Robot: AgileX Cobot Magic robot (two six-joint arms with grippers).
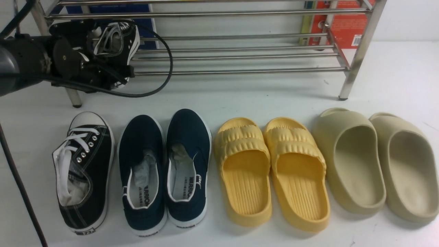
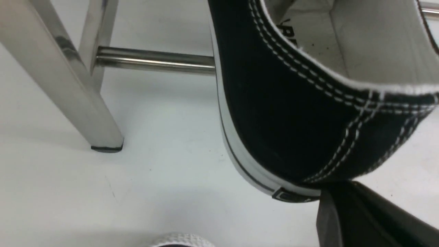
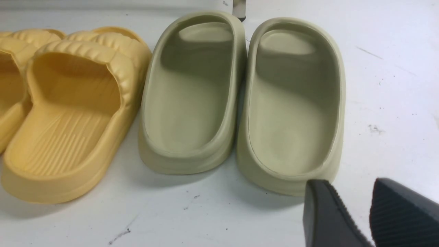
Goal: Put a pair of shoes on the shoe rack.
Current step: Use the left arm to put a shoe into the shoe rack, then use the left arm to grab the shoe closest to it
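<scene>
One black sneaker (image 1: 118, 43) with white laces hangs tilted at the left end of the shoe rack (image 1: 240, 55), above the white table. My left gripper (image 1: 115, 73) is shut on its heel. In the left wrist view the held sneaker (image 2: 291, 113) fills the frame, with my left gripper (image 2: 343, 195) pinching its heel edge and the rack's leg (image 2: 79, 89) beside it. Whether it touches the tubes I cannot tell. The other black sneaker (image 1: 84, 171) lies on the table at the front left. My right gripper (image 3: 353, 202) is open, just short of an olive slide's heel.
Along the front stand a pair of navy slip-ons (image 1: 164, 168), a pair of yellow slides (image 1: 271, 171) and a pair of olive slides (image 1: 377, 164). Books or boxes (image 1: 343, 24) lean behind the rack. A black cable (image 1: 164, 68) loops from my left arm.
</scene>
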